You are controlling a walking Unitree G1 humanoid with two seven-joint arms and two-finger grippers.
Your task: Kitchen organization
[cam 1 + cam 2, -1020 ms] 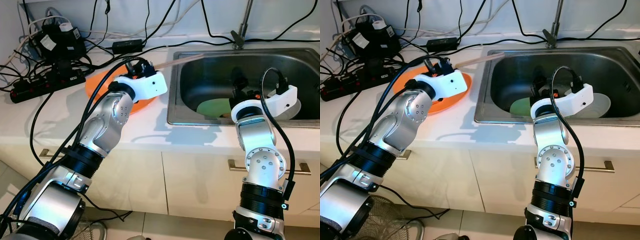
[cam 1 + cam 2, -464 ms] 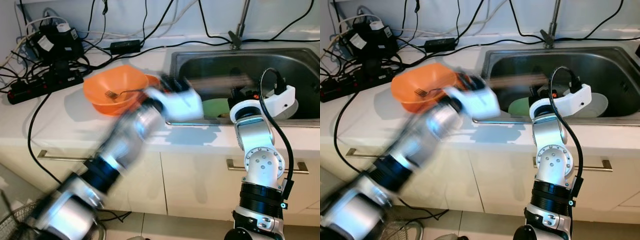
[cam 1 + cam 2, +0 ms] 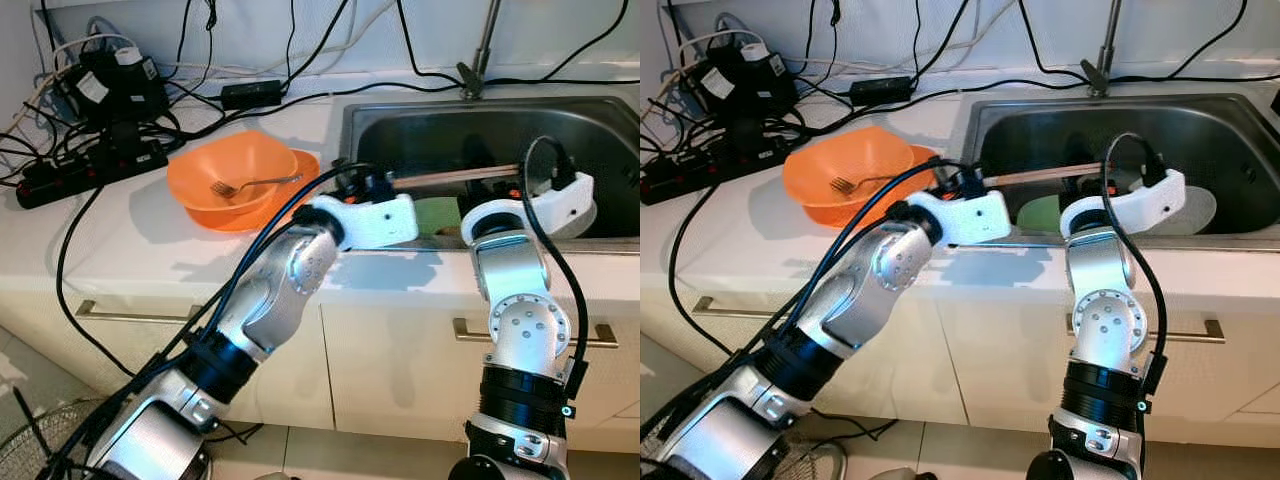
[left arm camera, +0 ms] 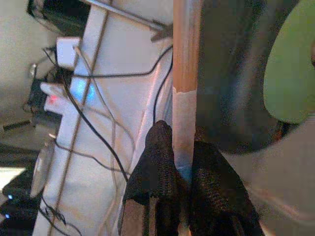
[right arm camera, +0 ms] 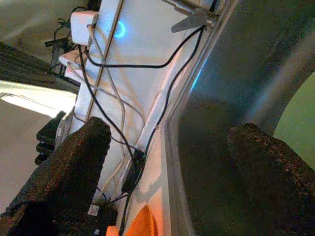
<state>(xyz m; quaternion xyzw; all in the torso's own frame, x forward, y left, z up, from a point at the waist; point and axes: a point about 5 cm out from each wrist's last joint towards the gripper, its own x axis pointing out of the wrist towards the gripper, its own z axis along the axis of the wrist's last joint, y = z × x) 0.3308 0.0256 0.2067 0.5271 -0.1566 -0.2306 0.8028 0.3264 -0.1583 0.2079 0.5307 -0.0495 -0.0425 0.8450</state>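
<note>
**Left gripper clamps a wooden stick over the sink's near-left corner**

The left gripper (image 4: 179, 164) is clenched on a long wooden stick (image 3: 455, 176); in the left wrist view its two black fingers (image 4: 157, 162) press the shaft from either side. The stick runs from the gripper, which sits at the near-left corner of the steel sink (image 3: 420, 120), rightward across the basin toward the right arm's wrist. Its far end passes behind that wrist and cannot be seen, so what kind of tool it is stays unclear. A paler band wraps the shaft just beyond the fingers.

The right gripper (image 5: 167, 172) hangs over the sink, fingers spread wide with nothing between them. From the head views its fingers are hidden behind its white wrist housing.

In the basin lies a green plate (image 3: 1040, 212), mostly covered by both arms, and a white plate (image 3: 1200, 208) at the right, half hidden behind the right wrist. Whether the two plates touch cannot be told.

On the desk (image 3: 130, 250) left of the sink sits an orange bowl (image 3: 215, 180) resting on an orange plate (image 3: 305, 160), of which only an edge shows. A fork (image 3: 255, 184) lies in the bowl, its handle reaching over the right rim. Farther left is a tangle of black cables and a power strip (image 3: 80, 170). The faucet (image 3: 485, 45) is cut off at the top.
</note>
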